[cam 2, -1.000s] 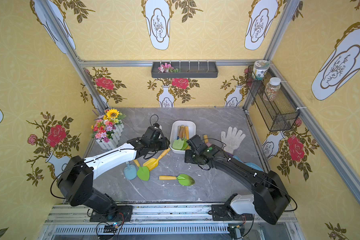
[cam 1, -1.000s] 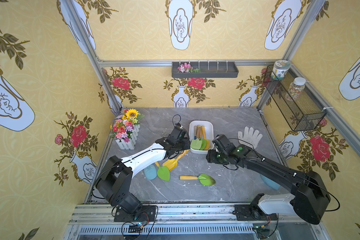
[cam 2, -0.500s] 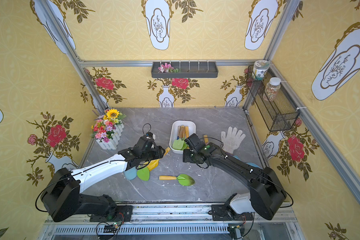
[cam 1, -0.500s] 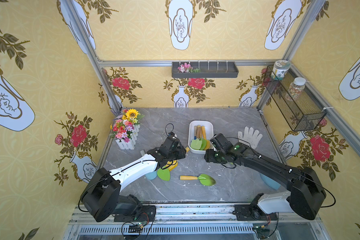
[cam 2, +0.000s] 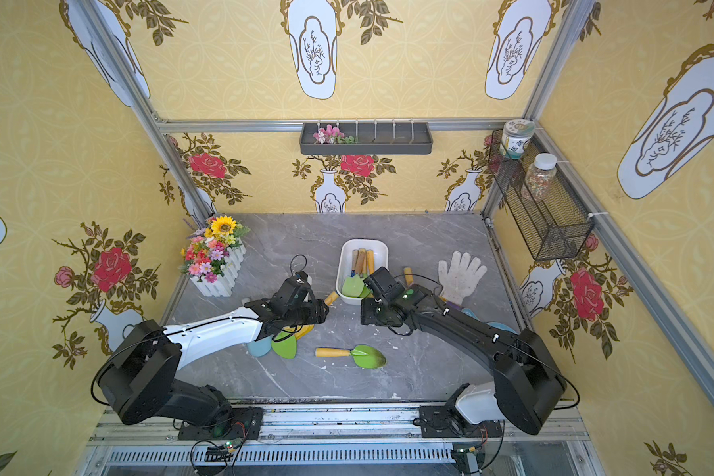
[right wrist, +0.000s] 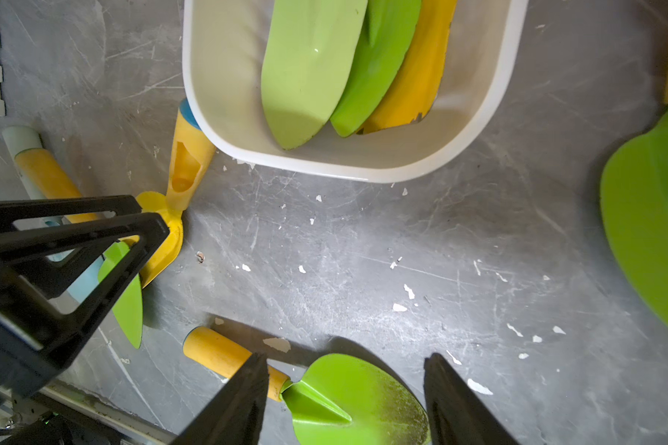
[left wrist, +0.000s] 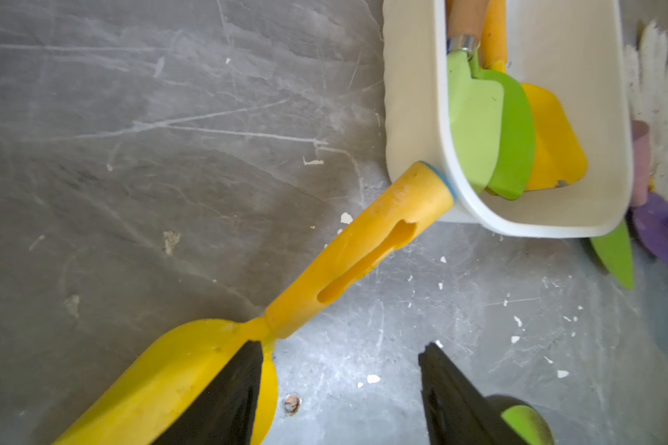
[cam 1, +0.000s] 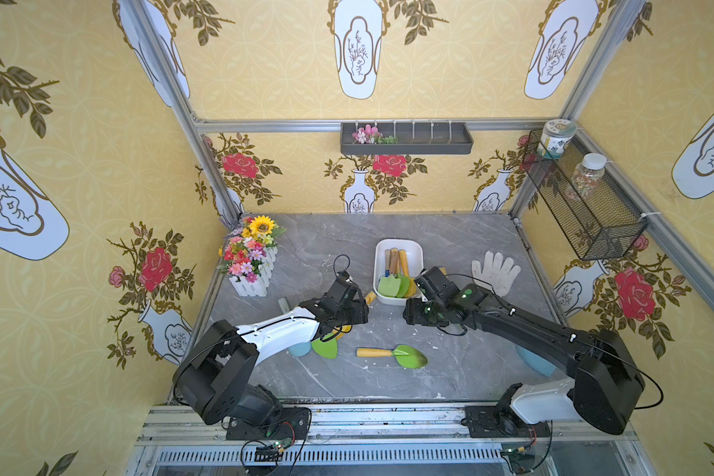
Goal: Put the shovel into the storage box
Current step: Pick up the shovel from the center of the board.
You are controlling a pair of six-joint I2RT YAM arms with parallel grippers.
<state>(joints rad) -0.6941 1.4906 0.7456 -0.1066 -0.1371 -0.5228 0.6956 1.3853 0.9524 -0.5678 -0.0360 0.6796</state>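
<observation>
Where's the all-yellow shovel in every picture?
In a top view: yellow shovel, mostly hidden, handle tip showing.
In a top view: same, handle tip.
Left wrist: big, slanting across the middle.
Right wrist: small, off to one side.
Landmark: the white box at its handle end.

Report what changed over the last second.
The left gripper drew back from the white rectangular plastic storage box toward its own base and opened its jaws. The yellow plastic shovel lies ungripped, handle end against the box's outer wall. Unchanged: the right gripper, open; three shovels inside the box; the green-bladed, yellow-handled shovel.
</observation>
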